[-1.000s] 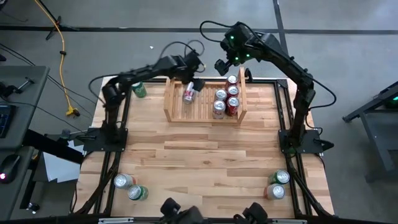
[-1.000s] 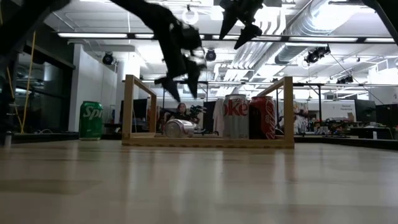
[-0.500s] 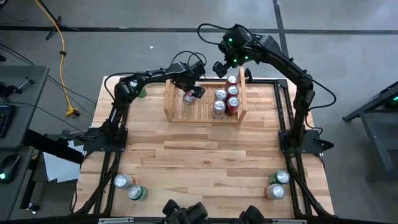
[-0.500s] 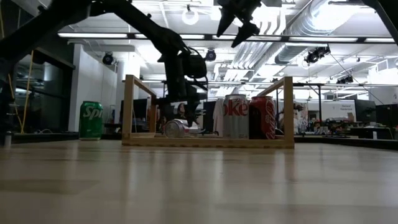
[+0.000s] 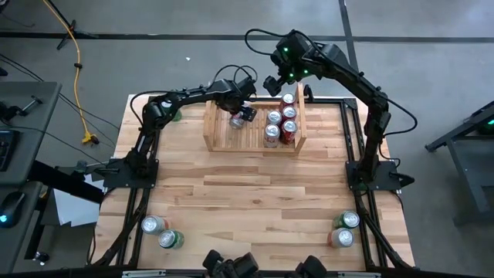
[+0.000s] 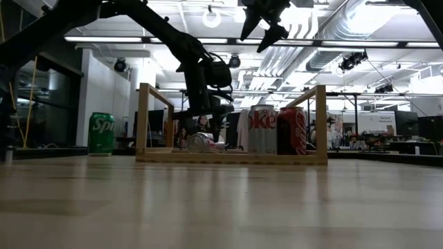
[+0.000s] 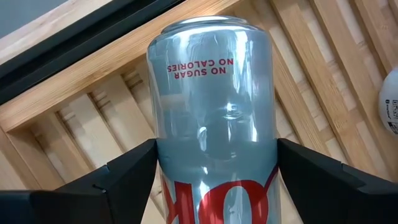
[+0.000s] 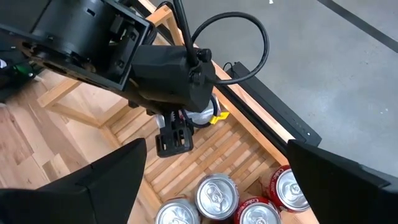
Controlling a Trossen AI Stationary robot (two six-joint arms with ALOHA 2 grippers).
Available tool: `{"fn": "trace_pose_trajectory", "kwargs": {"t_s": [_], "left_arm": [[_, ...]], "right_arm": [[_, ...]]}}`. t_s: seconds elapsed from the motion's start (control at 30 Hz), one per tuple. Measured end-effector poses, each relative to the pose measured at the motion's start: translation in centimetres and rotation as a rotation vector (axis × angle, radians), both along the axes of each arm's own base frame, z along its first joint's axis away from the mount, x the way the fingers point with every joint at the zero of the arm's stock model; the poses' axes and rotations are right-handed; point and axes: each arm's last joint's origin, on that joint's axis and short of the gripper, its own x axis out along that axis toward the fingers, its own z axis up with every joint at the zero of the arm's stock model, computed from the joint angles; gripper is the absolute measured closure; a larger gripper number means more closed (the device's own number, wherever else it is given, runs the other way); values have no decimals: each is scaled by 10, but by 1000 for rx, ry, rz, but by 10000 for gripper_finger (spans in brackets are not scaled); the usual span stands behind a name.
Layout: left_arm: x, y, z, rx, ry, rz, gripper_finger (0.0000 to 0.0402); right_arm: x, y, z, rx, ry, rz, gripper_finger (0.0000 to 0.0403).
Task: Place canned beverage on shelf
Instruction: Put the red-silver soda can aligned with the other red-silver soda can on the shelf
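Left gripper (image 5: 241, 114) spread open, straddling the tipped silver can (image 7: 214, 118) on shelf (image 5: 210, 123) slats, 9 o'clock of five upright cans (image 5: 281, 123). Right gripper (image 5: 272, 82) open, hovering at 12. Risk: off-center squeeze rolls the can into them.

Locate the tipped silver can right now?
High view: the silver can lies on its side on the shelf slats, left half, between the left gripper fingers; upright cans stand to its right.
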Motion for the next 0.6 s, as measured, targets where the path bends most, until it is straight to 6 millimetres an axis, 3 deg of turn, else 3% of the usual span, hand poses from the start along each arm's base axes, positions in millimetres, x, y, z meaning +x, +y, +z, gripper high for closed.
{"fn": "trace_pose_trajectory", "kwargs": {"t_s": [0.6], "left_arm": [[2,-6,-1,-120,-58,-57,107]], "right_arm": [[2,-1,2,4,-32,-23,29]]}}
